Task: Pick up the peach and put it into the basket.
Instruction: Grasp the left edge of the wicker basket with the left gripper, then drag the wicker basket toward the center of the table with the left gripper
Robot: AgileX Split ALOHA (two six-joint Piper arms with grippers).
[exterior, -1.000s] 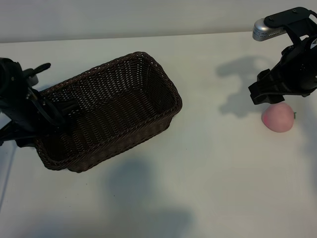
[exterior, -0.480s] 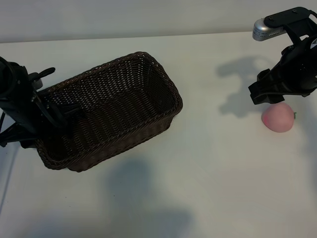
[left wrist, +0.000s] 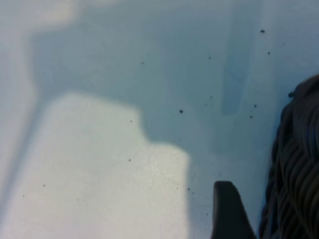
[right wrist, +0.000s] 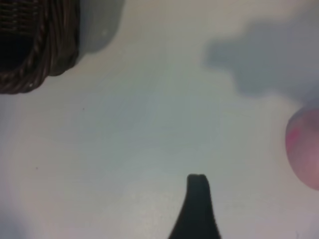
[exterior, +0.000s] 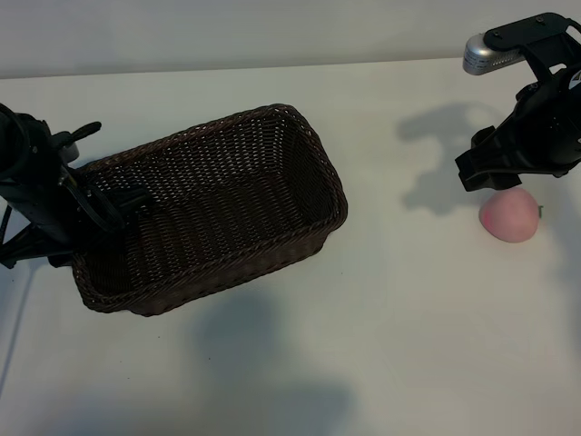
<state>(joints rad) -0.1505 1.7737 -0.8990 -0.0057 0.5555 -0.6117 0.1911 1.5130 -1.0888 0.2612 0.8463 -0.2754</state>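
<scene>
The dark-brown woven basket (exterior: 245,257) lies at the left of the white table, its long side slanting up to the right. My left gripper (exterior: 109,202) is at the basket's left end, open, with one finger reaching inside over the rim. In the left wrist view one of its fingers (left wrist: 228,211) stands close beside the braided basket rim (left wrist: 299,169), a thin strip of table between them. The pale-pink peach (exterior: 510,216) rests at the far right. My right gripper (exterior: 486,174) hovers open just behind and above the peach, holding nothing. The peach (right wrist: 305,149) lies off to one side of a dark finger (right wrist: 197,204).
A corner of the basket (right wrist: 35,55) shows far off in the right wrist view. White tabletop (exterior: 399,300) stretches between the basket and the peach. A pale wall runs along the table's far edge (exterior: 272,64).
The basket has slid and swung to the right, its far corner now nearer the table's middle. My left gripper has stayed open at the basket's end. The right arm and the peach have not moved.
</scene>
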